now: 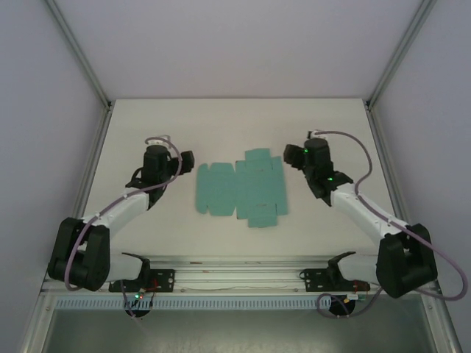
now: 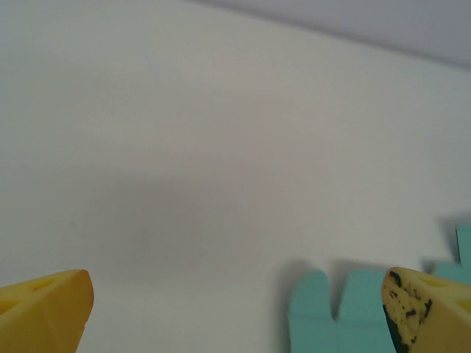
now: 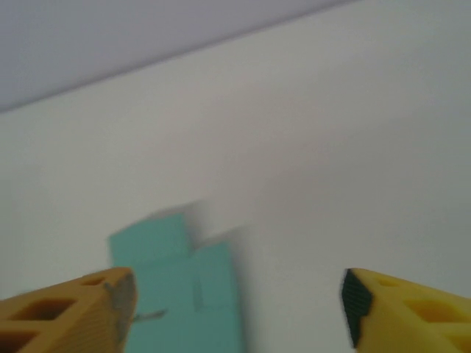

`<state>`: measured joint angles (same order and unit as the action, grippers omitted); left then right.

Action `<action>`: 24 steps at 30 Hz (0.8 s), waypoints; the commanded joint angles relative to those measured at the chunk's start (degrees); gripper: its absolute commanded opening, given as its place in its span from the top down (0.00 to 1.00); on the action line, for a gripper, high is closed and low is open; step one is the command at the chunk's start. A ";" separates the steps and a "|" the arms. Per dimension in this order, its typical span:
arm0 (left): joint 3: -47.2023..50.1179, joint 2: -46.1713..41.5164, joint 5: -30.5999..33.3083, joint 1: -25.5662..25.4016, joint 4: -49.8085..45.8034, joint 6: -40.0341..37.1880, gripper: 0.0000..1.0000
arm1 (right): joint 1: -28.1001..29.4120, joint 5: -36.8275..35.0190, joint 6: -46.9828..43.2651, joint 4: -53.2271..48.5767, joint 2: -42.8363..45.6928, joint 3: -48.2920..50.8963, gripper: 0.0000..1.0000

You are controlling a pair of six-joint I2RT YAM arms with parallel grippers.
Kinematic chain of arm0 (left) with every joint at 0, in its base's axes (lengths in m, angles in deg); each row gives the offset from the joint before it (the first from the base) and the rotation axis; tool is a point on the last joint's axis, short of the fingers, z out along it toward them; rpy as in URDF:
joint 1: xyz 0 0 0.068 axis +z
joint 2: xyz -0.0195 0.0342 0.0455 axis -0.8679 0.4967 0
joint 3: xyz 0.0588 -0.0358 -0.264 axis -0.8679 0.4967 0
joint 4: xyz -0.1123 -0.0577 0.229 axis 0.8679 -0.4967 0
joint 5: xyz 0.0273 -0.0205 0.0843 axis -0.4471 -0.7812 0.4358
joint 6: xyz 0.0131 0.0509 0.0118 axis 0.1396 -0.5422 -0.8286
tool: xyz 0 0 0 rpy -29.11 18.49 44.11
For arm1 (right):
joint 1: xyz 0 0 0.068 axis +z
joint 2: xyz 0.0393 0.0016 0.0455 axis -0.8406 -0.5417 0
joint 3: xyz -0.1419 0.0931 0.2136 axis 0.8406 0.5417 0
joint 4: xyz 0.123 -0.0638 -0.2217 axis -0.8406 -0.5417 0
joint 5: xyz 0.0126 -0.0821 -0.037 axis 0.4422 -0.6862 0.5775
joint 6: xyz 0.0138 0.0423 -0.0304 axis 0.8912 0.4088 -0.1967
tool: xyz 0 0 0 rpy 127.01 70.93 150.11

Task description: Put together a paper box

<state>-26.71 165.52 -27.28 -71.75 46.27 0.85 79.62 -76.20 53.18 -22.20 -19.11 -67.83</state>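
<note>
A white surface (image 1: pixel 147 121) sits inside a pale-walled booth, seen from above. Two black-and-white arms are bolted at its near edge and reach inward. The left arm (image 1: pixel 118 209) comes from the near left corner and the right arm (image 1: pixel 360 209) from the near right corner.

Between them lies the paper box (image 1: pixel 241 189), about midway between the left and right edges and between the near and far edges. It is a teal-green die-cut sheet, flat and unfolded, with panels side by side and small flaps jutting toward the far and near edges.

The left tool (image 1: pixel 187 159) hangs just beside the sheet's left end, apart from it. The right tool (image 1: pixel 291 155) hangs just beside its right end.

In the left wrist view, the left tool (image 2: pixel 235 312) is spread wide, with its yellow fingers (image 2: pixel 44 309) at the bottom corners. Rounded flaps of the paper box (image 2: pixel 342 316) lie on the surface close to one finger.

In the right wrist view, the right tool (image 3: pixel 235 309) is likewise spread wide, with nothing between its fingers (image 3: pixel 66 312). The paper box (image 3: pixel 184 283), blurred, lies close to one of them.
</note>
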 commanded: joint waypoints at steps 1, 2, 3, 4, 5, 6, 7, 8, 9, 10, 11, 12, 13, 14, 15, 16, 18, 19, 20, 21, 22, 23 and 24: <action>-2.08 2.51 -5.20 -1.76 -5.84 3.30 0.00 | 3.90 5.27 3.84 -8.69 -5.73 -2.40 0.42; -2.19 3.18 -5.65 -2.31 -6.08 3.34 0.00 | 4.70 6.39 4.51 -8.25 -7.52 -2.69 0.44; -2.28 3.82 -5.74 -2.83 -6.52 3.34 0.00 | 5.38 7.92 4.96 -7.19 -9.52 -2.67 0.48; -2.32 4.29 -5.88 -3.16 -6.98 3.31 0.00 | 5.79 8.69 5.44 -6.56 -11.19 -2.81 0.50; -2.21 4.65 -6.41 -3.28 -7.14 3.34 0.00 | 5.99 9.01 6.00 -6.38 -12.74 -3.00 0.50; -2.11 4.93 -6.92 -3.41 -7.45 3.42 0.00 | 6.00 9.19 6.60 -5.82 -14.31 -2.90 0.52; -1.59 4.99 -7.57 -3.41 -7.18 3.72 0.00 | 6.03 8.60 7.51 -5.29 -15.56 -2.69 0.53; -1.05 4.94 -8.19 -3.36 -6.56 3.96 0.00 | 6.06 7.99 8.62 -4.97 -16.80 -2.44 0.55; -0.36 4.87 -9.38 -3.38 -5.87 4.17 0.00 | 6.02 7.92 9.24 -4.68 -18.20 -2.14 0.57; 0.17 4.77 -10.27 -3.38 -5.15 4.48 0.00 | 6.00 7.86 9.67 -4.55 -18.96 -1.84 0.57; 0.58 4.68 -11.08 -3.41 -4.62 4.52 0.00 | 5.98 7.74 10.20 -4.13 -19.78 -1.40 0.57; 1.02 4.61 -12.08 -3.36 -4.19 4.64 0.00 | 5.98 7.90 10.69 -3.16 -20.48 -0.59 0.58; 1.45 4.59 -12.58 -3.40 -3.59 4.84 0.00 | 6.04 7.67 11.15 -2.52 -20.97 0.05 0.58; 1.82 4.73 -12.83 -3.34 -3.18 4.91 0.00 | 6.02 7.06 11.67 -2.08 -21.50 0.60 0.58; 2.21 4.89 -13.57 -3.34 -2.46 4.98 0.00 | 6.04 6.33 12.03 -1.61 -22.08 1.24 0.58; 2.54 5.12 -14.28 -3.38 -1.74 5.00 0.00 | 5.97 5.77 12.40 -1.55 -22.46 1.54 0.58; 3.05 5.73 -16.24 -3.35 -0.61 5.24 0.00 | 5.96 4.78 13.13 -1.26 -23.27 2.53 0.59; 3.21 6.05 -17.44 -3.39 0.30 5.30 0.00 | 5.95 4.57 13.54 -1.00 -23.53 2.97 0.59; 3.47 6.40 -18.24 -3.40 0.91 5.55 0.00 | 5.93 4.75 13.81 -0.58 -23.86 3.25 0.59; 3.71 6.76 -19.10 -3.35 1.79 5.83 0.00 | 5.96 4.76 14.31 -0.18 -24.15 3.94 0.59; 3.91 7.08 -19.75 -3.36 2.69 5.96 0.00 | 5.94 4.71 14.69 0.19 -24.41 4.31 0.59; 4.33 7.43 -20.68 -3.37 3.97 6.44 0.00 | 5.94 4.96 14.87 0.73 -24.64 4.84 0.60; 4.83 7.87 -22.16 -3.37 5.79 6.99 0.00 | 5.90 5.15 15.30 1.27 -24.91 5.21 0.60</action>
<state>-23.32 172.32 -44.98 -74.87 46.53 6.11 85.67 -70.04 65.90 -19.21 -41.08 -65.52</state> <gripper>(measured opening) 0.998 0.402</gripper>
